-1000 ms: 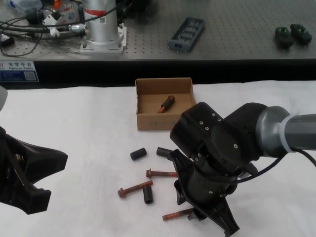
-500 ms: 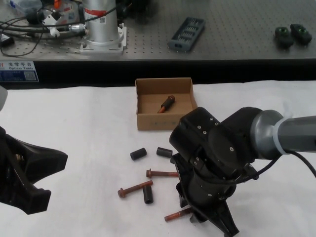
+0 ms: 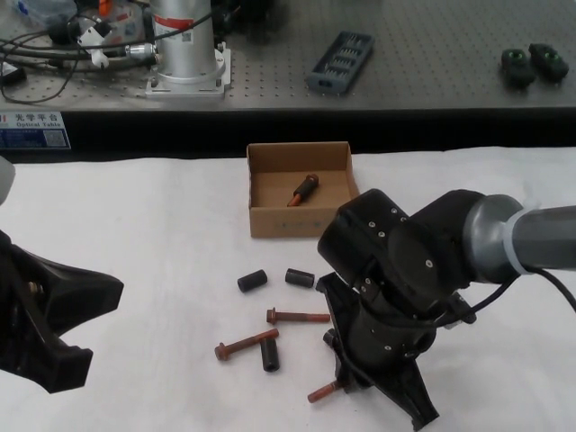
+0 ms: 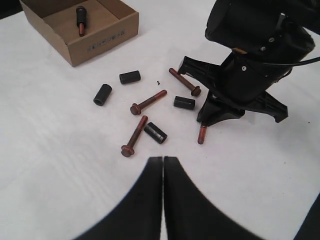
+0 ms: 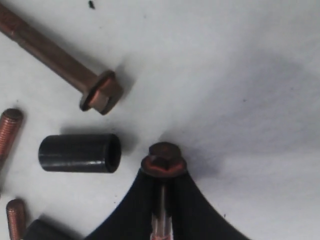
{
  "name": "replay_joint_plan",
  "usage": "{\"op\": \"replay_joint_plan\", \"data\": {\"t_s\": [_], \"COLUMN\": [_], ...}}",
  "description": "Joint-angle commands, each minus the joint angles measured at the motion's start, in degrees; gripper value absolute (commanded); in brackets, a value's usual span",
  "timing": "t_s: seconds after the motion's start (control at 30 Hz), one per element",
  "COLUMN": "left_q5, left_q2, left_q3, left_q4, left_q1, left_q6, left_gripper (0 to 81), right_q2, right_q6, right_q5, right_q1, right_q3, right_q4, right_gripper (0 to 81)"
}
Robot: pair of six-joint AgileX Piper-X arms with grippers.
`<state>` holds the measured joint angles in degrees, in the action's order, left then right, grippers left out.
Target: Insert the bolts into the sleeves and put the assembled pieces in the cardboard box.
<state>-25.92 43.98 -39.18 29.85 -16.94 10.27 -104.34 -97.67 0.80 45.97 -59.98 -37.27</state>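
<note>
we see the right gripper (image 5: 163, 186) clamped on a bolt (image 5: 163, 160), whose shank runs back between the fingers (image 5: 135, 200), mostly hidden. its head pokes past the tips, just beside a sleeve (image 5: 80, 153) lying on the cloth (image 5: 250, 75). the left gripper (image 4: 163, 161) is pressed closed, empty.

The white-covered bench (image 3: 135, 207) bears a cardboard box (image 3: 297, 223), four black sleeves (image 4: 130, 77) and apparently three loose bolts (image 4: 148, 102).

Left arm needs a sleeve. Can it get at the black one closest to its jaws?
Probably yes. The black cylindrical sleeve lies uncovered on the white cloth ahead of the left gripper; a rusty brown bolt lies close beside it, and the jaws are shut.
</note>
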Motion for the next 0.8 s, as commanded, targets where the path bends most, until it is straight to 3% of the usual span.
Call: {"op": "replay_joint_plan", "data": {"t_s": [0.0, 0.3, 0.53, 0.77], "left_q5": [-0.1, 1.3, -2.3, -2.1], "left_q2": [-0.2, 3.4, 11.3, 20.9], "left_q3": [0.0, 0.0, 0.0, -0.1], "left_q4": [-0.4, -1.2, -9.0, -19.5], "left_q1": [0.0, 0.0, -0.2, -0.5], "left_q6": [0.5, 0.5, 0.5, 0.5], "left_gripper": [0.7, 0.7, 0.9, 25.1], "right_q2": [-0.6, 7.4, 18.7, 29.4], "right_q6": [5.7, 23.9, 37.1, 52.8], "right_q5": [0.8, 1.5, 1.4, 1.4], "right_q1": [-1.2, -1.3, -1.9, -6.3], "right_q3": [-0.3, -0.2, -0.2, -0.2], "right_q4": [2.5, 2.0, -0.2, -6.8], "right_gripper": [2.9, 2.9, 2.9, 2.9]}}
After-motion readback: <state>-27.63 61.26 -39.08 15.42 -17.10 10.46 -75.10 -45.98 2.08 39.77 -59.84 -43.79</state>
